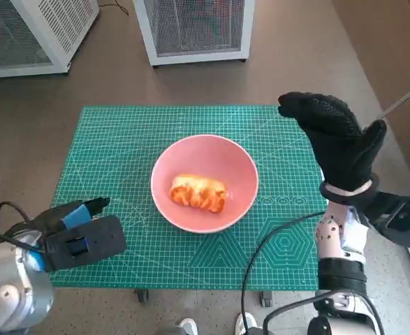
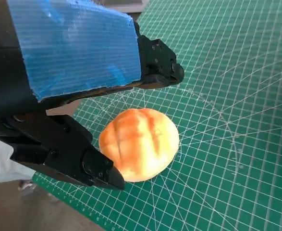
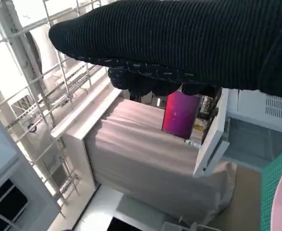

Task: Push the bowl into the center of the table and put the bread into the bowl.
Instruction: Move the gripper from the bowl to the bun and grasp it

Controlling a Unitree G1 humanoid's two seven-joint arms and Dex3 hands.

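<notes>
Bread, a round golden-orange bun (image 2: 140, 143), lies on the green gridded cutting mat (image 2: 237, 72) between the left hand's (image 1: 79, 234) spread black fingers (image 2: 97, 168), ungripped. At the desk centre, a pink round bowl (image 1: 166, 167) holds a glazed, elongated bread roll (image 1: 198, 192). The left hand is at 8 o'clock from the bowl. At 2 o'clock the gloved right hand (image 1: 337, 139) hangs empty, fingers extended.

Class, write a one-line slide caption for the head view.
Bread lies in the bowl on the mat; right hand hovers beside.
</notes>
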